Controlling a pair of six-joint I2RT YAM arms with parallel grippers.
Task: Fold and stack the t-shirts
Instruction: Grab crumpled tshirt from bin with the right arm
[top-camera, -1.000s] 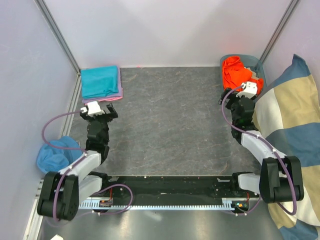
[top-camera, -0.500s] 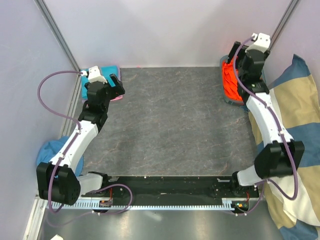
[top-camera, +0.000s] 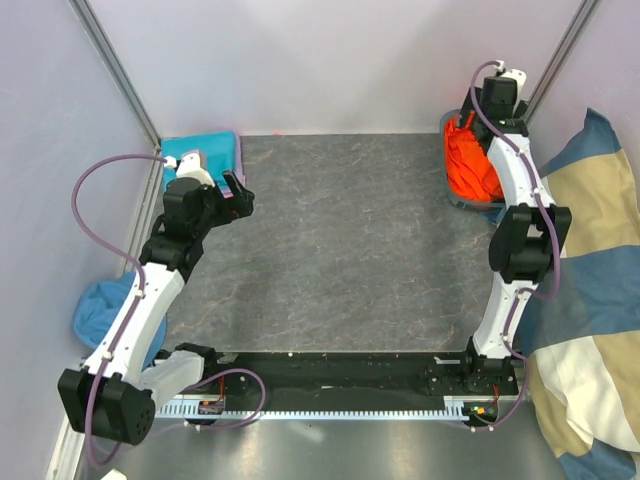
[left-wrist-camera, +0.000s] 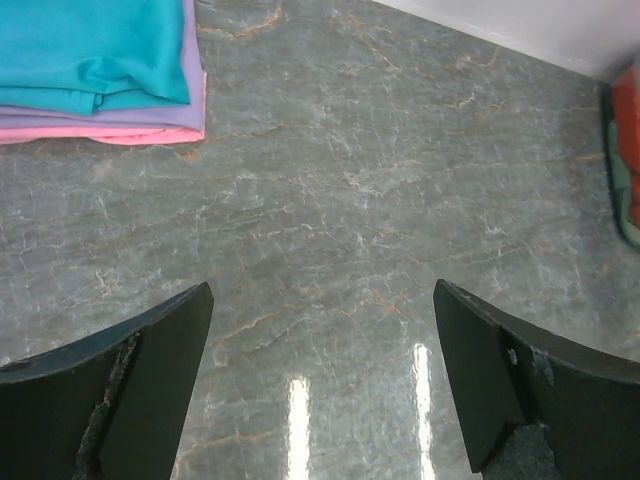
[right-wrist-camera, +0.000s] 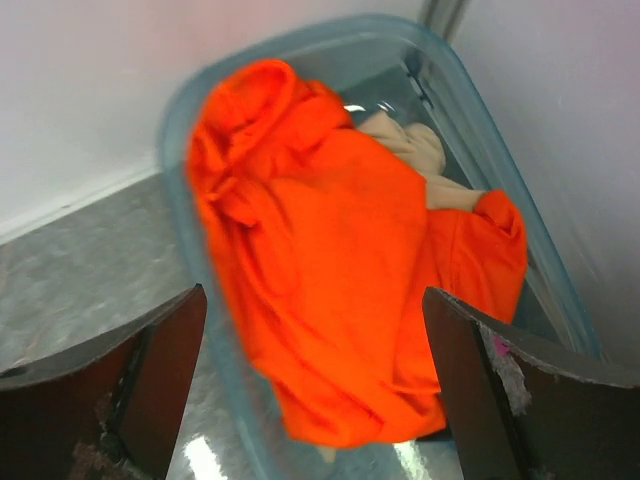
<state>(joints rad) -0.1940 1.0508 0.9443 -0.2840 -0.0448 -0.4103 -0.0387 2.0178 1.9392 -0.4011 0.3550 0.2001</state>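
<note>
- The left gripper (left-wrist-camera: 320, 320) is spread wide with nothing between its fingers, and only bare table (top-camera: 340, 230) shows below it
- A second ago the left arm already reached toward the far-left corner; it has since moved only a little, and the gripper hangs just beside the near right corner of the folded pile
- The pile lies flat in that far-left corner, with a teal t-shirt (left-wrist-camera: 90, 45) on top and lilac and pink layers (left-wrist-camera: 120, 122) beneath it; whether those layers are one tee or two cannot be told from their edges
- From above the left arm now covers part of the pile, which was in full view before
- The right gripper (right-wrist-camera: 315, 310) is also spread wide and holds nothing
- The right arm was bent low beside the bin (right-wrist-camera: 190, 110) a second ago; it now reaches up and over it in the far-right corner, with the fingers above the cloth and apart from it
- The orange t-shirt (right-wrist-camera: 340, 300) lies crumpled in the bin and stays inside its near rim, with a beige t-shirt (right-wrist-camera: 410, 140) tucked under it at the far side
- A blue cloth (top-camera: 100, 310) lies bunched at the left edge, where it was earlier
- The blocked fabric (top-camera: 600, 200) along the right wall lies as before, with more of its pale panel now in view near the arm's base
</note>
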